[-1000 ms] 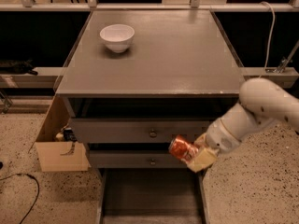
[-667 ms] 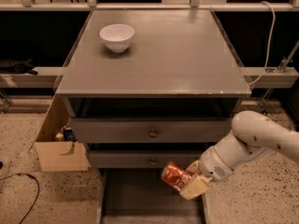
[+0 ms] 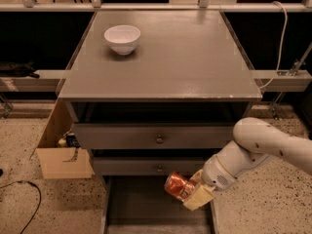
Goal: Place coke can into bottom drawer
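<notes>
The coke can (image 3: 178,185) is red-orange with a silver end and lies tilted on its side in my gripper (image 3: 191,195). The gripper's cream fingers (image 3: 199,197) are shut on the can at its right end. The gripper holds the can just above the right part of the bottom drawer (image 3: 141,204), which is pulled out as a shallow grey tray at the foot of the cabinet. The white arm (image 3: 263,145) reaches in from the right. The can is not touching the drawer floor.
Two shut knobbed drawers (image 3: 159,139) sit above the open one. A white bowl (image 3: 122,38) stands on the grey cabinet top (image 3: 195,57). A cardboard box (image 3: 61,155) stands left of the cabinet. A black cable (image 3: 29,199) lies on the speckled floor.
The gripper has moved down and slightly left with the can, from in front of the middle drawer to just above the open bottom drawer.
</notes>
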